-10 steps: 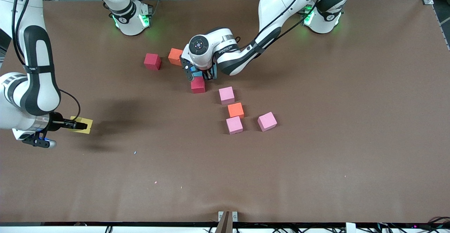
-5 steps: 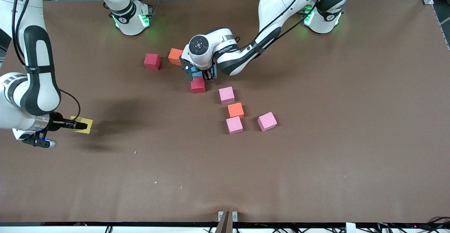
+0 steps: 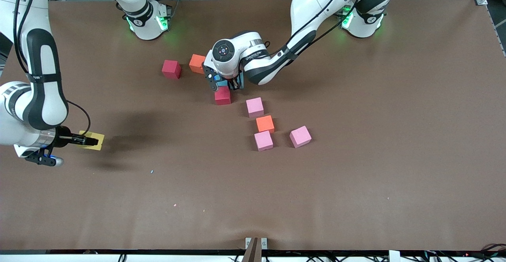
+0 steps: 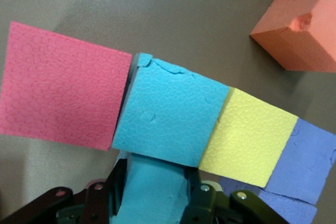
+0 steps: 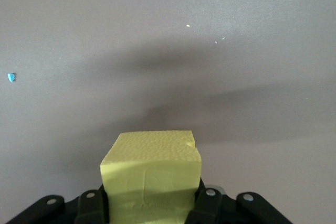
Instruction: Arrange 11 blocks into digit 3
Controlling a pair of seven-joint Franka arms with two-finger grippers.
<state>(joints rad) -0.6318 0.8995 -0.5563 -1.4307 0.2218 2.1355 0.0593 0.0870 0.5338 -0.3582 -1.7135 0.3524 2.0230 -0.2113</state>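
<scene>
The left end effector [image 3: 225,83], upper centre of the front view, is down at the counter [image 3: 355,183], clenched on a blue block [image 4: 170,119]. In its wrist view that block touches a red block [image 4: 63,100] on one face and a yellow block [image 4: 254,137] on the opposite face, with a purple block [image 4: 304,163] next and an orange block [image 4: 302,24] apart.

The right end effector [image 3: 87,140], at the frame's left edge, grips another yellow block [image 5: 152,179] above the counter.

Three pink blocks [image 3: 255,107] and an orange one [image 3: 265,123] lie right of centre.
</scene>
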